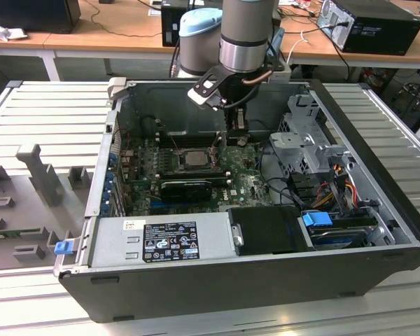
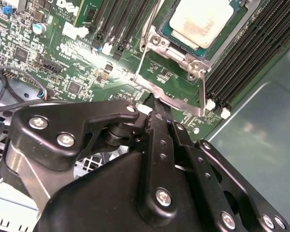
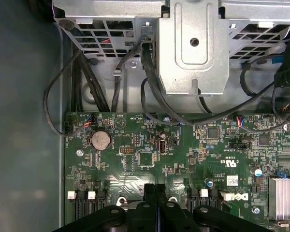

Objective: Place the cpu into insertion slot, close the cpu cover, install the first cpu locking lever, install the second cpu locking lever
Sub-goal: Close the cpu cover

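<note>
The cpu (image 2: 202,19) lies flat in the insertion slot (image 2: 195,62), the cpu cover (image 2: 159,42) down around its edges and black memory slots (image 2: 246,58) along 2 sides, while the gripper (image 2: 154,99), jaws together, hangs at a thin metal lever (image 2: 181,105) off the socket's corner, near the bare case wall (image 2: 261,145).

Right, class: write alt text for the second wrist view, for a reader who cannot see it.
The black end effector hangs close over the green motherboard, its tip beside the insertion slot, where the cpu sits with its pale metal top showing.
</note>
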